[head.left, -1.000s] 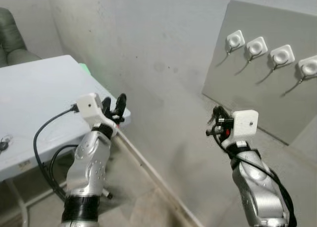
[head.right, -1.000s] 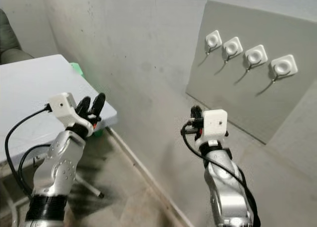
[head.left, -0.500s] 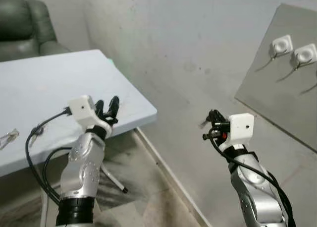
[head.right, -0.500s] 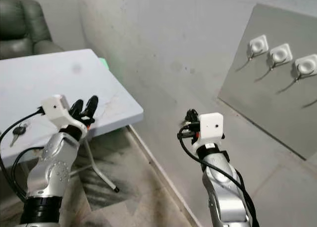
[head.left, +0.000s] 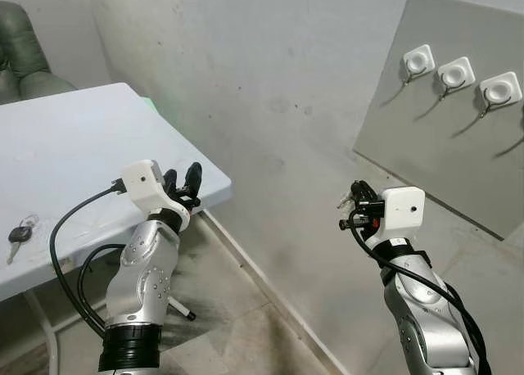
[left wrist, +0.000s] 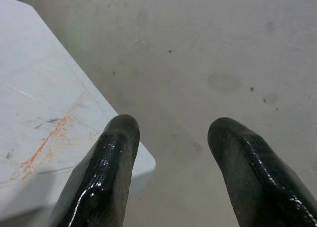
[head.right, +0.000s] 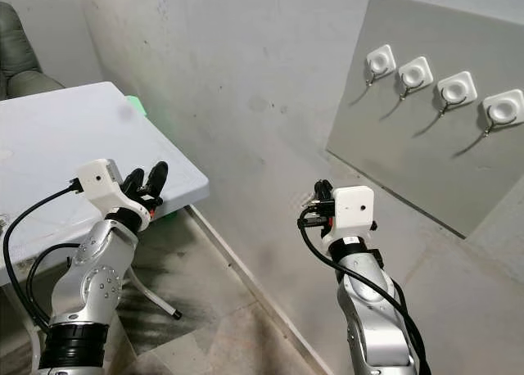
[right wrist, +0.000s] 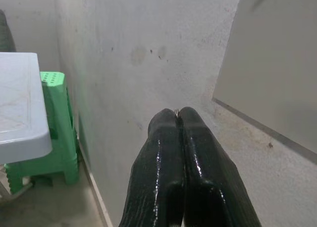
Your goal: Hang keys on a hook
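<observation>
Some keys (head.left: 18, 232) lie on the white surface (head.left: 74, 162), near its front edge and well off to your left; others are in the right tool, so the step in hand is the hanging, not the pickup.

The left tool (head.left: 186, 183) hovers past the surface's right corner with its fingers (left wrist: 106, 172) spread apart; the right tool (head.left: 357, 201) is raised before the wall, pads pressed together on keys.

Hang the held keys first; for the others, turn the body left, so the keys sit in front of you rather than at the picture's margin; use the left arm, since it is the nearer and already spread. Come down from above with one finger on each side of the bunch; flat keys will likely slide on a smooth top, so close slowly and low. Try to catch the ring, leaving a loop free for the hooks (head.right: 416, 70) on the grey board (head.right: 426, 170); the board stands well apart to your right.
</observation>
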Available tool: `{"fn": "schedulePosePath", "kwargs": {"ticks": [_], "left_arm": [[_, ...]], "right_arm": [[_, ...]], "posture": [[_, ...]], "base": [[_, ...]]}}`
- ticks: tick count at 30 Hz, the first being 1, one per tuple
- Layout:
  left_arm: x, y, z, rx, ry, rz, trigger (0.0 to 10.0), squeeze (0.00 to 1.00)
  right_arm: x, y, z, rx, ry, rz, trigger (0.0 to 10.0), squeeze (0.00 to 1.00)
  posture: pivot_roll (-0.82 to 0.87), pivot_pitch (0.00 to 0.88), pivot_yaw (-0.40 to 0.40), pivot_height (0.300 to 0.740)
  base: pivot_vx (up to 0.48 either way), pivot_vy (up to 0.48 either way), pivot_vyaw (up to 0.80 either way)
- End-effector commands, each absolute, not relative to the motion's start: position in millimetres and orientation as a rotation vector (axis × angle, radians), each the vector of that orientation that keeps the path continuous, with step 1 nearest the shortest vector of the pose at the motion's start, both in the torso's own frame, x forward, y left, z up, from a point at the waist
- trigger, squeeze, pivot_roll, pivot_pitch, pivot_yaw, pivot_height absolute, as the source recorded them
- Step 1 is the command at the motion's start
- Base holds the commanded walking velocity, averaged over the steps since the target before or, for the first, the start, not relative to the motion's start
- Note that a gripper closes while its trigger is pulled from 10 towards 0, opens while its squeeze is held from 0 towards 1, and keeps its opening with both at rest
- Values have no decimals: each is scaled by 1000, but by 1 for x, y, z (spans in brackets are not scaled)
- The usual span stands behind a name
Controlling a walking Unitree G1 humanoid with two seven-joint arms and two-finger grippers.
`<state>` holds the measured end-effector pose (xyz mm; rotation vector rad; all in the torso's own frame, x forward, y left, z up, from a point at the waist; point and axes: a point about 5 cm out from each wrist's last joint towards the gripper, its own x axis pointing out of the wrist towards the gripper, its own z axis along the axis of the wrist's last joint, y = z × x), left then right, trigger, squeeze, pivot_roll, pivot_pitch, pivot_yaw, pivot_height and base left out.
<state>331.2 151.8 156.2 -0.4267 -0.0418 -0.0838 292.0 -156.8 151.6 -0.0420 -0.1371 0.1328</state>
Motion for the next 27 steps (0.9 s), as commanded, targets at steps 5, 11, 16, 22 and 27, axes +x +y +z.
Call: {"fn": "schedulePosePath", "kwargs": {"ticks": [5,11,16,22,27], "left_arm": [[332,149,161,-395,-45,-92,10000,0],[332,147,163,-379,-52,-118,10000,0],[332,147,163,-377,-50,-122,10000,0],[332,145,163,-370,-57,-145,10000,0],[331,145,162,-382,-54,-156,10000,0]], "right_arm": [[295,-160,155,-41,-146,98,10000,0],[295,-163,157,-44,-153,84,10000,0],[295,-165,157,-43,-156,74,10000,0],[293,-168,155,-38,-150,57,10000,0],[292,-169,153,-34,-144,52,10000,0]], "posture": [[-9,0,-44,740],[-17,0,-37,740],[-23,0,-34,740],[-26,0,-31,740],[-25,0,-31,740]], "base": [[0,0,0],[0,0,0],[0,0,0],[0,0,0],[0,0,0]]}}
